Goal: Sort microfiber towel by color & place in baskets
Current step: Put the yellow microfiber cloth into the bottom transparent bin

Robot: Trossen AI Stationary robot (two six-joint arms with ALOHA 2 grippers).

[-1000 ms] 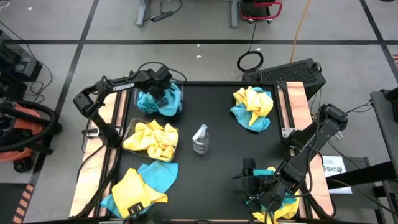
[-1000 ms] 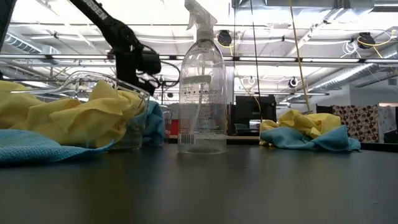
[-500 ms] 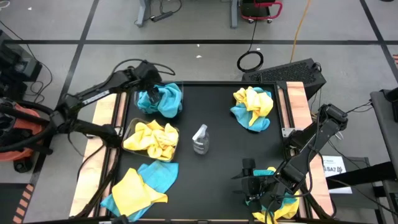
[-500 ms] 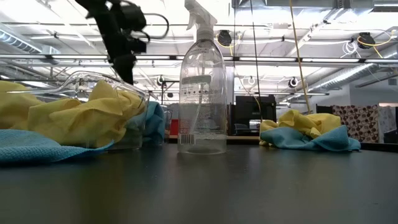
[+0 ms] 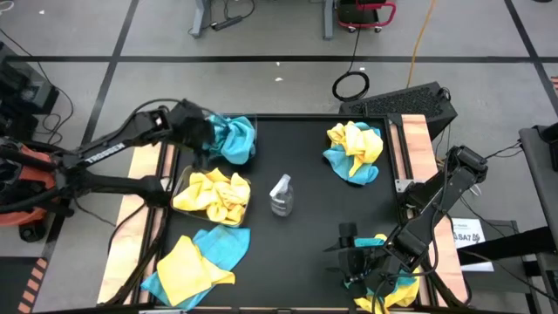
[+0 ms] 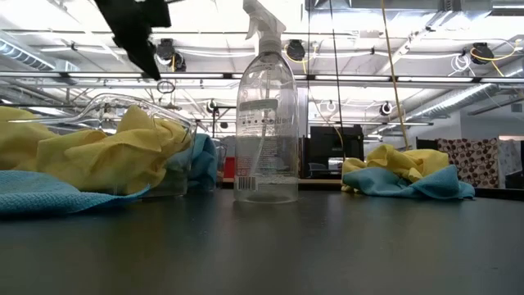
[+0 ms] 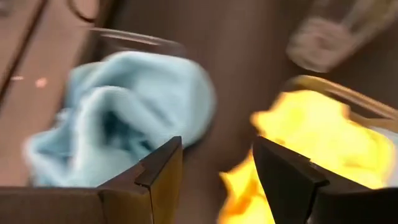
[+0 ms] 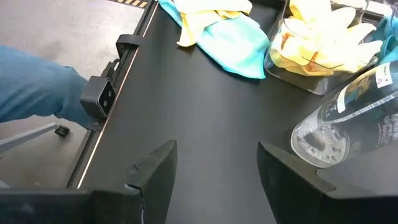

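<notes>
A fuzzy teal towel (image 5: 234,138) lies crumpled in a clear rounded tub (image 7: 134,42), just beside the left gripper (image 5: 199,133), whose fingers are spread and hold nothing. Next to it, a second tub (image 5: 185,179) holds rumpled yellow towels (image 5: 216,194). Bare black table (image 5: 296,157) lies beyond. The right gripper (image 8: 214,163) is parted and empty near a clear spray bottle (image 5: 280,194).

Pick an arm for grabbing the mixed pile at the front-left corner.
Left. Left gripper is open and empty above the teal basket, on the pile's side; right gripper sits across the table by another pile.
</notes>
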